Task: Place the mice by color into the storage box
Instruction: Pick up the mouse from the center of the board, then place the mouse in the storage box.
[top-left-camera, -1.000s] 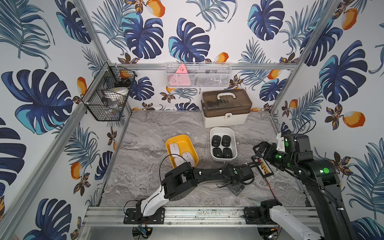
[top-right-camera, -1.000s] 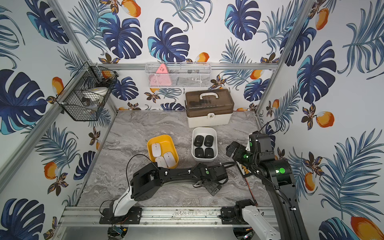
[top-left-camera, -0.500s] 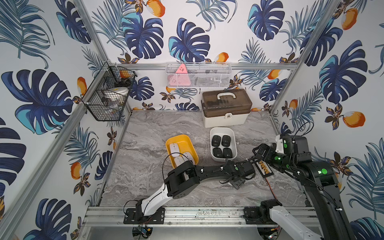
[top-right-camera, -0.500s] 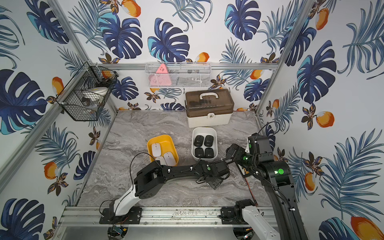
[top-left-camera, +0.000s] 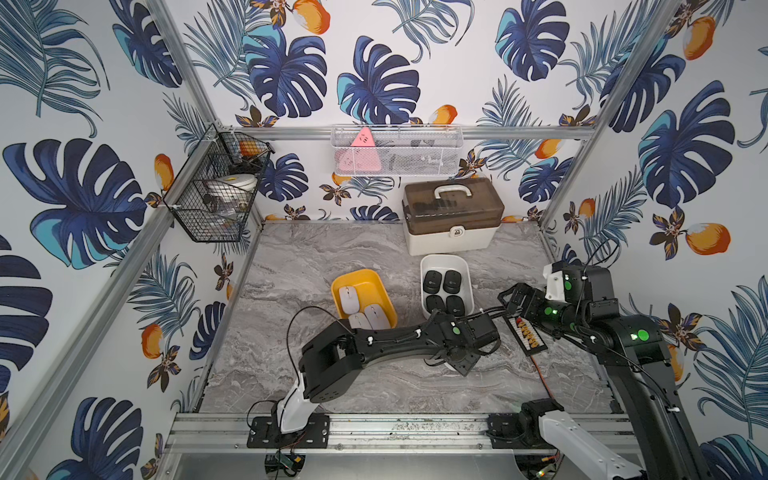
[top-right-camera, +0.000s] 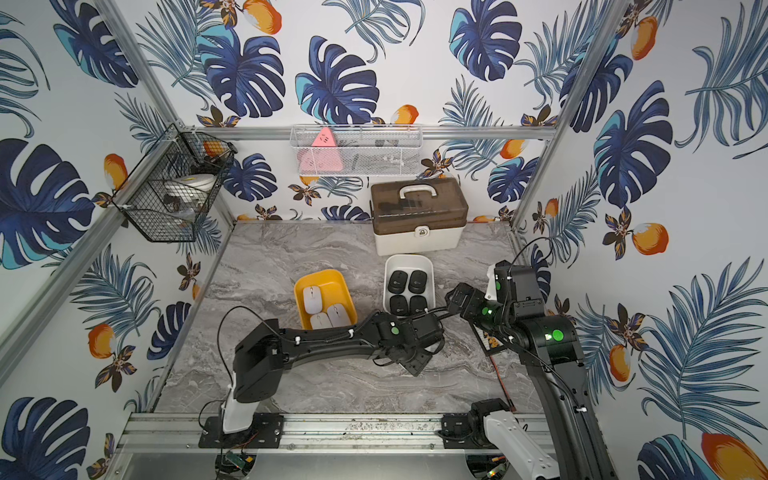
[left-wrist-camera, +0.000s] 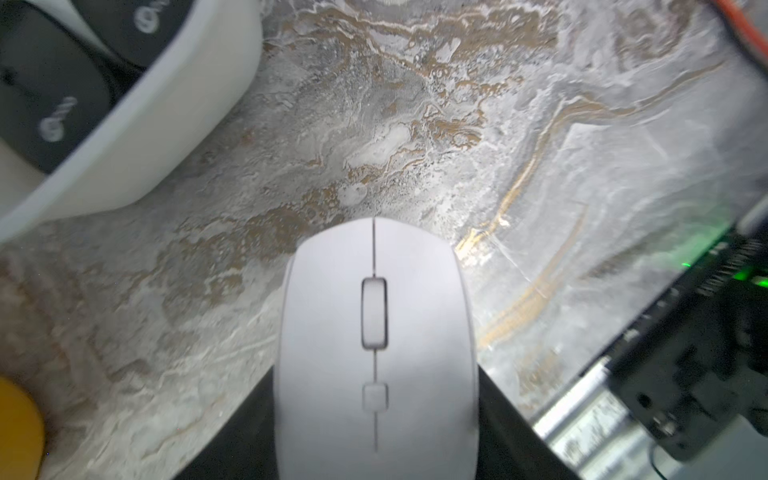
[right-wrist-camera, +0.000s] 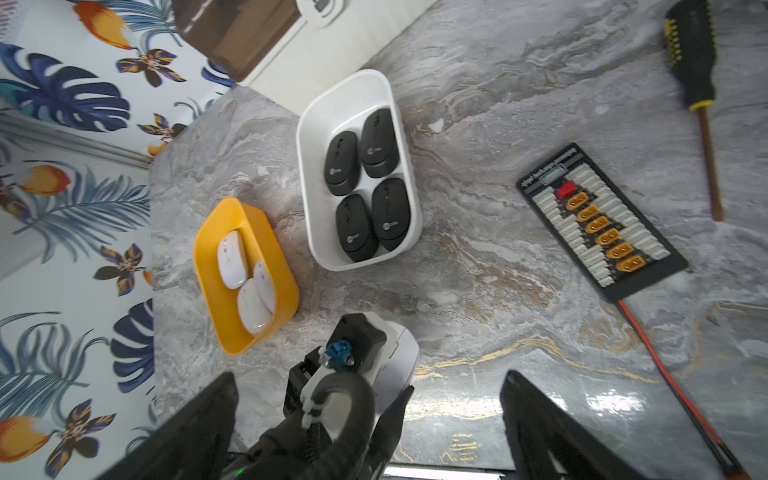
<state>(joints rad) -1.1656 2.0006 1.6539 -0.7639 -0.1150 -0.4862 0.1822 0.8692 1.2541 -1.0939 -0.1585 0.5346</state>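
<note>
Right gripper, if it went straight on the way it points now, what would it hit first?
Probably the left arm's wrist, dead ahead between the fingers of the open right gripper in the right wrist view, with the white mouse beside it. Depth is unclear, so it may pass above.

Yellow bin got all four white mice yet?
No, the yellow bin holds three white mice; the fourth mouse is outside it, in the left tool.

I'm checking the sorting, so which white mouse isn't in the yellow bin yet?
The white mouse gripped by the left gripper, out over the marble table. The other three white mice lie inside the yellow bin.
</note>
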